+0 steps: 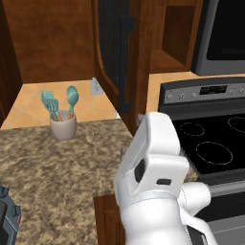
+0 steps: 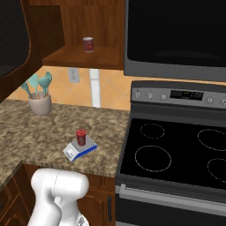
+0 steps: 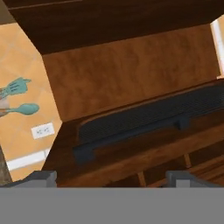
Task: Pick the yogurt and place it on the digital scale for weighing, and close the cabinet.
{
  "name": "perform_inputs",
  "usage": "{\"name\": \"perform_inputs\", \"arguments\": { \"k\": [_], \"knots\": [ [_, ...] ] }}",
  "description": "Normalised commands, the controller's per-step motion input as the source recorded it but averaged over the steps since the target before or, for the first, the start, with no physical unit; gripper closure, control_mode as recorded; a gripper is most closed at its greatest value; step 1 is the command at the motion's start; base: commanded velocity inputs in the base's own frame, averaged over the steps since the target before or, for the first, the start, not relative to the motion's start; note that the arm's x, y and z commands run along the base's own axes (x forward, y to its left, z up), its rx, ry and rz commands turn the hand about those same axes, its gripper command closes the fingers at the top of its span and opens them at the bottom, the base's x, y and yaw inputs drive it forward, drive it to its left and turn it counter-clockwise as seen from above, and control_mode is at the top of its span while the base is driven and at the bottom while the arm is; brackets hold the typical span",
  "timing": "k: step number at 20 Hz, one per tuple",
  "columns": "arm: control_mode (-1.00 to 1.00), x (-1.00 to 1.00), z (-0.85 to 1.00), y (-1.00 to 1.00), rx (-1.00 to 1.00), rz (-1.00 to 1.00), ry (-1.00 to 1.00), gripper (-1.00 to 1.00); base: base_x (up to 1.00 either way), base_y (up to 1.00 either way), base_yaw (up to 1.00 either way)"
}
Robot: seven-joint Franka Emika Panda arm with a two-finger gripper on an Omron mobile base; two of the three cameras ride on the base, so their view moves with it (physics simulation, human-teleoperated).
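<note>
The small red cylindrical yogurt cup (image 2: 81, 137) already sits on the flat grey-topped digital scale (image 2: 79, 149) near the counter's front edge. The reddish-brown wooden cabinet door (image 3: 144, 122) hangs open; the wide, empty jaws (image 3: 109, 177) could slip off its dark bar handle (image 3: 131, 133).

A kitchen: stove (image 2: 176, 150), granite counter (image 2: 57, 128), wall cabinet (image 1: 119, 57)

The yogurt (image 2: 81, 137) stands on the scale (image 2: 80, 149), which sits on the counter (image 2: 48, 128) just left of the stove (image 2: 176, 154). The utensil cup (image 2: 40, 104) stands behind by the wall. 1 can (image 2: 88, 44) sits in the open cabinet (image 2: 84, 56) above.
</note>
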Motion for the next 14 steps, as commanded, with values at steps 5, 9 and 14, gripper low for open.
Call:
{"name": "perform_inputs", "arguments": {
  "k": [5, 9, 14],
  "knots": [
    [-1.0, 0.7, -0.01, -0.01, 0.01, -0.16, 0.01, -1.0, 0.0, 0.0, 0.0],
    [-1.0, 0.68, -0.06, 0.01, 0.0, -0.2, 0.06, -1.0, 0.0, 0.0, 0.0],
    [-1.0, 0.78, -0.15, 0.03, 0.0, -0.19, 0.04, -1.0, 0.0, 0.0, 0.0]
  ]
}}
